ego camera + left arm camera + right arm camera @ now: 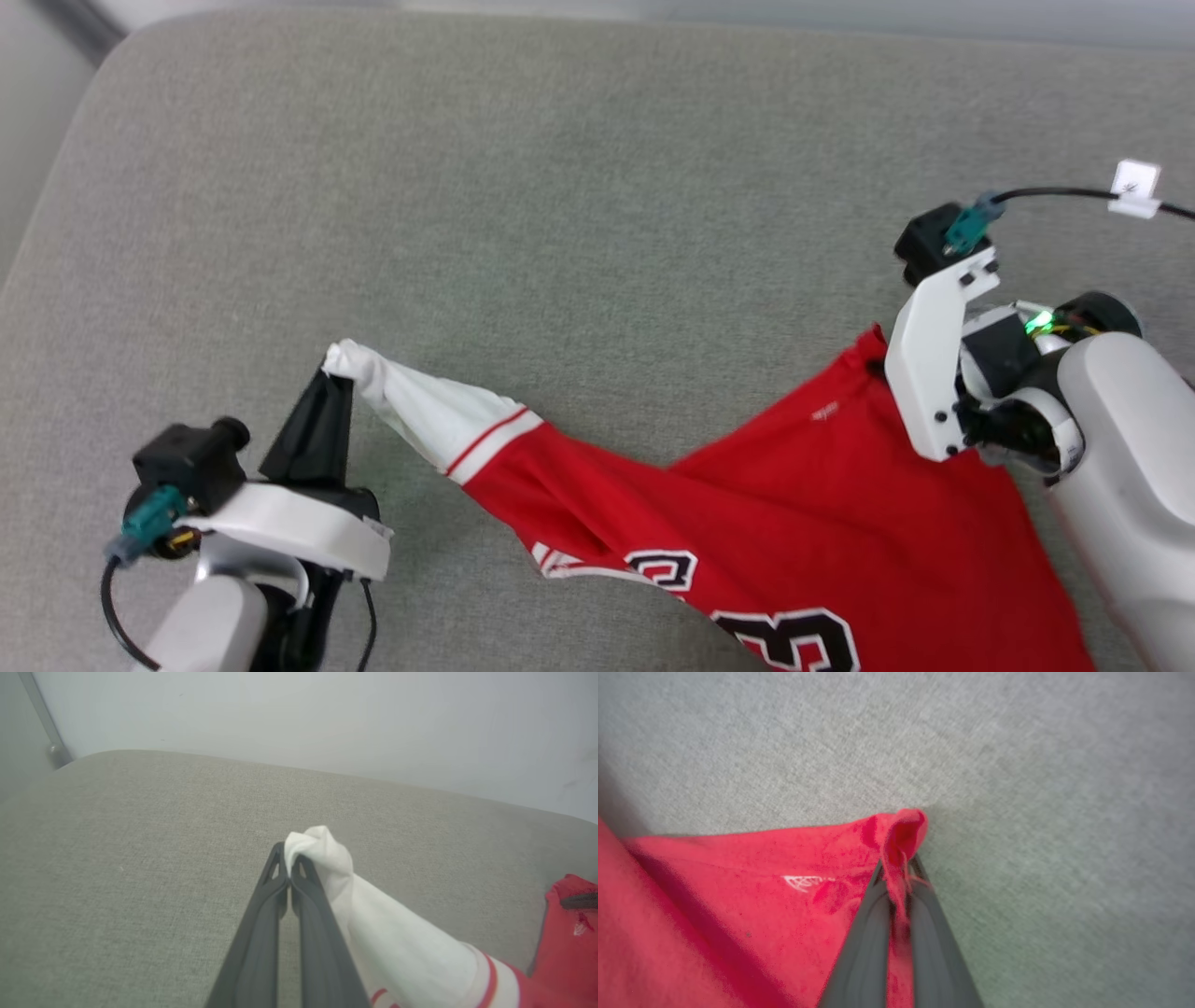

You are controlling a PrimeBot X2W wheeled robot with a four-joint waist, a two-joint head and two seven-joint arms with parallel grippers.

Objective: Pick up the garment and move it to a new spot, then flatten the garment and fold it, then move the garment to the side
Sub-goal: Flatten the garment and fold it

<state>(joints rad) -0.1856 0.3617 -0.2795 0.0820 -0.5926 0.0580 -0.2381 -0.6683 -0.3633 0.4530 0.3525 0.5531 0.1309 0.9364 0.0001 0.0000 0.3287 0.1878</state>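
Garment [794, 504] lies on the grey upholstered surface [560, 187], at the near right of the head view. Red body is in loose folds, with black white-outlined characters at the near edge, partly cut off by the frame. 1 white sleeve with red-and-white striped trim stretches out to the left. Left gripper [329, 373]: jaws closed tight on the bunched end of that sleeve. Left wrist view shows its 2 dark fingers [261, 933] pressed together, white cloth pinched at the tips and bulging just past them. Right gripper [899, 868]: jaws closed on a red edge of the garment, a small fold of red fabric standing up between and above the 2 tips. In the head view this grip sits at the far right corner of the red body, fingers hidden behind the white wrist bracket. Red fabric between the 2 grips dips in a shallow V. Black cable with a white tag [1134, 187] runs off right from the right wrist.
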